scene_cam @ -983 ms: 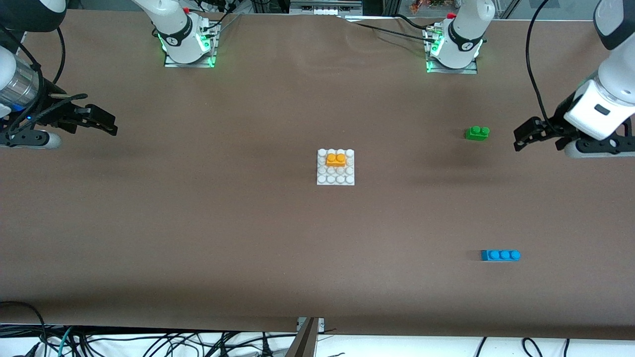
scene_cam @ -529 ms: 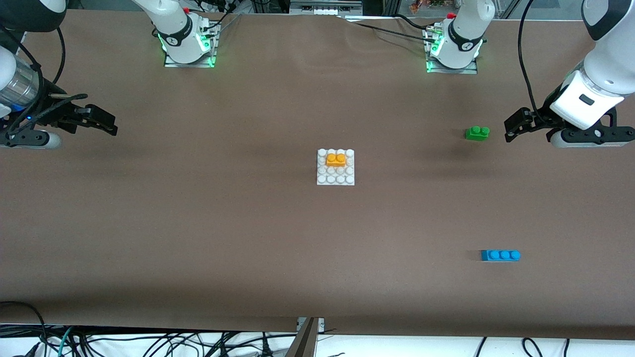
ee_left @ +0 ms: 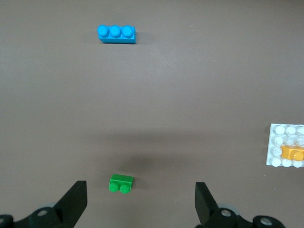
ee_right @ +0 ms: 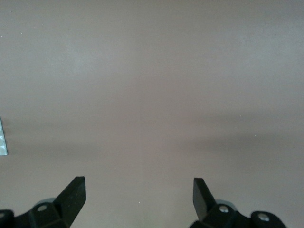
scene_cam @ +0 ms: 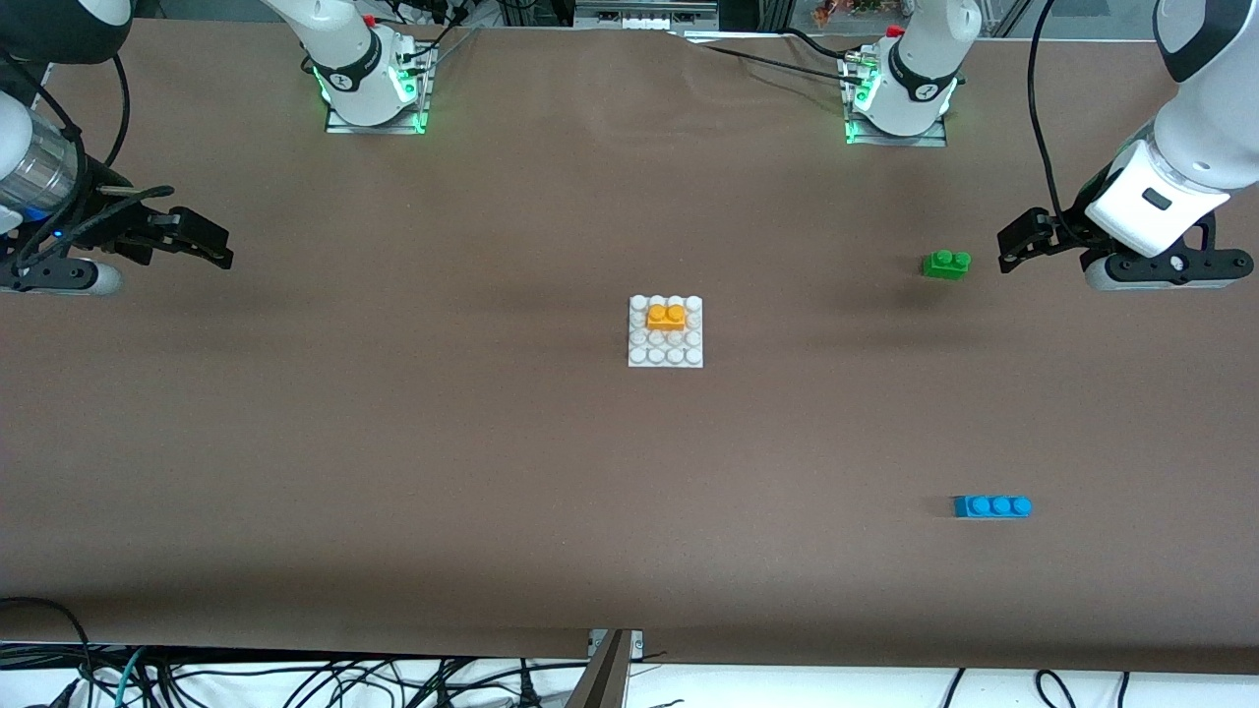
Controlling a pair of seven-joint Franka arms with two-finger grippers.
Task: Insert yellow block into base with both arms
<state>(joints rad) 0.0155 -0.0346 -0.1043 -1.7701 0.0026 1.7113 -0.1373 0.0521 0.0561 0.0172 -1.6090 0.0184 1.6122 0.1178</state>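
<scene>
Sitting on the white base (scene_cam: pixel 666 334) in the middle of the brown counter (scene_cam: pixel 492 442), the yellow block (scene_cam: pixel 666 317) is pressed onto the studs in the half of the plate farther from the front camera, about midway across it, its two studs facing up. The base lies flat, and bare studs show around the block. Both arms are drawn back to the ends of the counter, well apart from the base. The left end effector (scene_cam: pixel 1013 251) hangs over the counter at the left arm's end, just beside a green brick (scene_cam: pixel 946 264); its fingers are spread wide and hold nothing. In the left wrist view those two black fingers (ee_left: pixel 76 202) frame the green brick (ee_left: pixel 120 183) between them, with a blue brick (ee_left: pixel 116 33) and the edge of the base (ee_left: pixel 275 145) carrying the yellow block (ee_left: pixel 292 153) also in sight. The blue brick (scene_cam: pixel 991 506), three studs long, lies on the counter nearer the front camera than the green one, also toward the left arm's end. The right end effector (scene_cam: pixel 211 246) hangs over bare counter at the right arm's end, its fingers likewise spread and holding nothing. The right wrist view shows its two fingertips (ee_right: pixel 73 194) wide apart over plain brown surface.
</scene>
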